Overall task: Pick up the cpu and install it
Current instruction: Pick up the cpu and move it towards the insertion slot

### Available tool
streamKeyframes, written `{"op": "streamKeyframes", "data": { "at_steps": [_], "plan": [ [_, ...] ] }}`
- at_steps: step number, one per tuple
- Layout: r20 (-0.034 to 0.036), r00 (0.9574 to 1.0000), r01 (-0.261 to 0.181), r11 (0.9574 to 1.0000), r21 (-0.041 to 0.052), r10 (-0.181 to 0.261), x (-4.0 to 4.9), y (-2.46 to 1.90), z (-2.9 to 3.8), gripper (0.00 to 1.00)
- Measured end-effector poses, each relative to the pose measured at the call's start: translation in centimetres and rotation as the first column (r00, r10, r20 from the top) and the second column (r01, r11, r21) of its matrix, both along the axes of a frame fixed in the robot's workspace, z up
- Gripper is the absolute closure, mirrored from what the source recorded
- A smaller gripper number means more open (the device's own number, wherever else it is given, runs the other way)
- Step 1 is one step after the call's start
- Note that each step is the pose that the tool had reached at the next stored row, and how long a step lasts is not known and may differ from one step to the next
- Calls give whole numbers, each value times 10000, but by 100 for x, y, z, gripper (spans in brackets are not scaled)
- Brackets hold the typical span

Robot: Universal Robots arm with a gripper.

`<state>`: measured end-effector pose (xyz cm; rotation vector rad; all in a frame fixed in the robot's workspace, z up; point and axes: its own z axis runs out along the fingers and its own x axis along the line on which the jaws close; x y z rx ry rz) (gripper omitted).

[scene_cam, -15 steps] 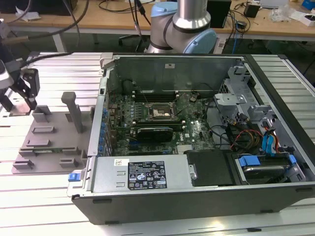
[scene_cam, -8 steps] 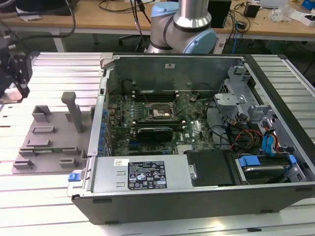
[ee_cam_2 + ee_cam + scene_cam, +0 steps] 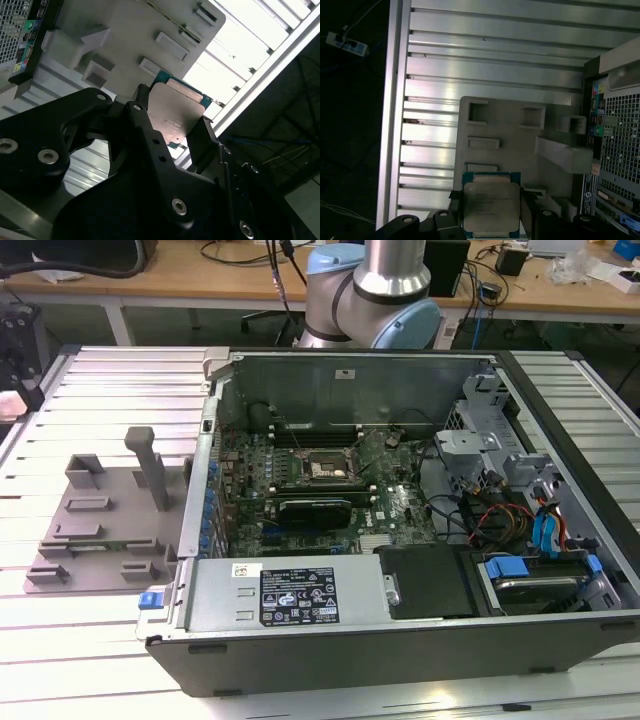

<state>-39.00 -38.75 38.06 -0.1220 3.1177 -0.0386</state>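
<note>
The gripper point(image 3: 175, 120) is clenched on the cpu point(image 3: 491, 207), its black fingers point(image 3: 142, 107) pressing two opposite edges of the chip in both wrist views. The cpu is held off the grey tray point(image 3: 520, 145), silvery top and green border facing the cameras, with the tray's edge and the slatted metal table point(image 3: 495, 65) behind it. In the first wrist view the tray's raised blocks and shallow recesses lie beyond the chip, and the perforated back of the computer case point(image 3: 617, 130) stands just beside the tray. A white power strip point(image 3: 347, 44) shows in the dark past the table's edge.

In the exterior view the tray sits on the table at the exterior view's left of the case, and the case's upright side wall stands between the tray and the motherboard point(image 3: 395, 505).

Faint print on the cpu's top is too small to read. The power supply point(image 3: 290, 590) carries a black label and a small white one, neither legible.

The open case holds the green motherboard with the black socket frame point(image 3: 322, 468) near its middle, a grey drive cage point(image 3: 480, 450), a blue-tabbed drive point(image 3: 530, 575) and a bundle of red, yellow and black cables point(image 3: 500, 515)
</note>
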Motion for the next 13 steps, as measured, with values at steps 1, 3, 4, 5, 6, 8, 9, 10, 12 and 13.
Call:
{"op": "streamKeyframes", "data": {
  "at_steps": [1, 3, 4, 5, 6, 8, 9, 10, 12, 13],
  "plan": [
    [-1, 10000, 0, 10000, 0, 0, 0, 0, 1, 45],
    [-4, 10000, -2, 10000, -1, 2, 11, -1, 3, 45],
    [-3, 10000, -2, 10000, 0, 2, 30, -1, 2, 45],
    [-2, 10000, 0, 10000, 1, 0, 103, 0, 1, 45],
    [-2, 10000, 0, 10000, 1, 0, 193, 0, 0, 45],
    [-5, 10000, 0, 10000, 0, 0, 356, 0, -2, 45],
    [-5, 10000, 1, 10000, 1, -1, 417, 0, -3, 45],
    [-6, 10000, 0, 10000, 1, 0, 467, 0, -4, 45],
    [-9, 10000, 1, 10000, 1, -1, 637, 0, -7, 45],
    [-12, 10000, 1, 10000, 0, -1, 680, 0, -7, 45]
  ]
}}
